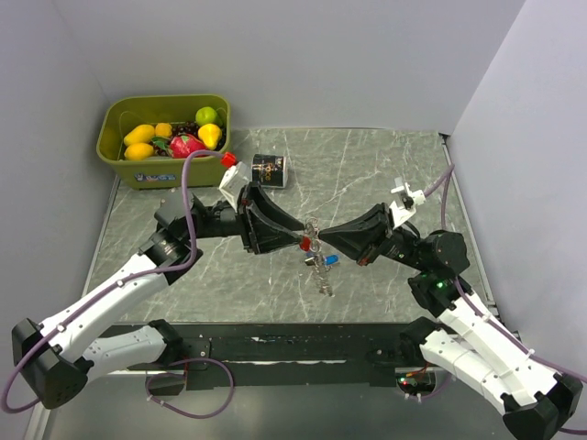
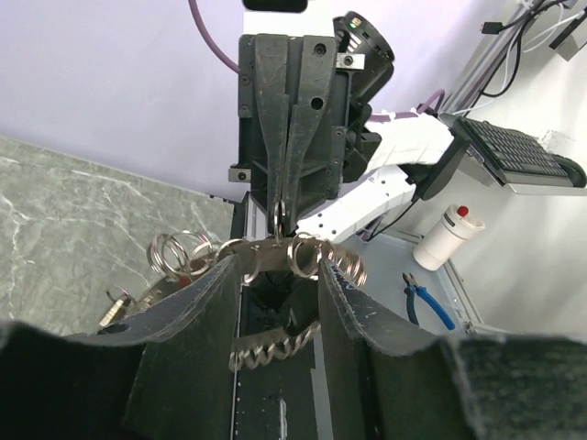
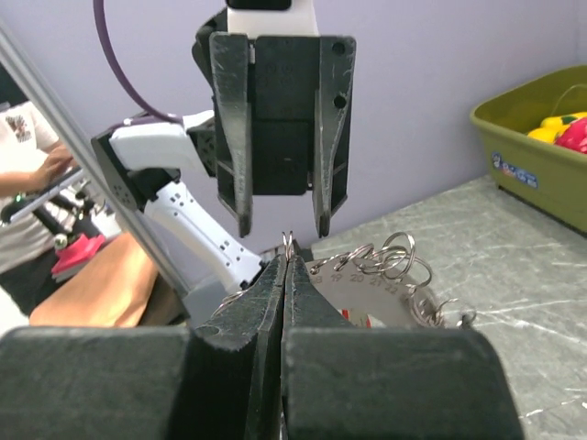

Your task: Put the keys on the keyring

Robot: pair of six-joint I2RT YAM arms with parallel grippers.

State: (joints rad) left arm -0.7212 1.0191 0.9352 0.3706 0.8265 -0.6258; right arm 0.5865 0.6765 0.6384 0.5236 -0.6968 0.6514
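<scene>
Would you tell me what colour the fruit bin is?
The bin is olive green; top external view shows it best.

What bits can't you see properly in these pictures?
- Top view: the keyring and hanging keys are too small to tell whether any key is threaded on.
- Left wrist view: the left gripper hides the keyring's lower part and most keys.
- Right wrist view: the shut right gripper covers the keyring's near side and the keys.
- Top view: the label on the black can is too small to read.
</scene>
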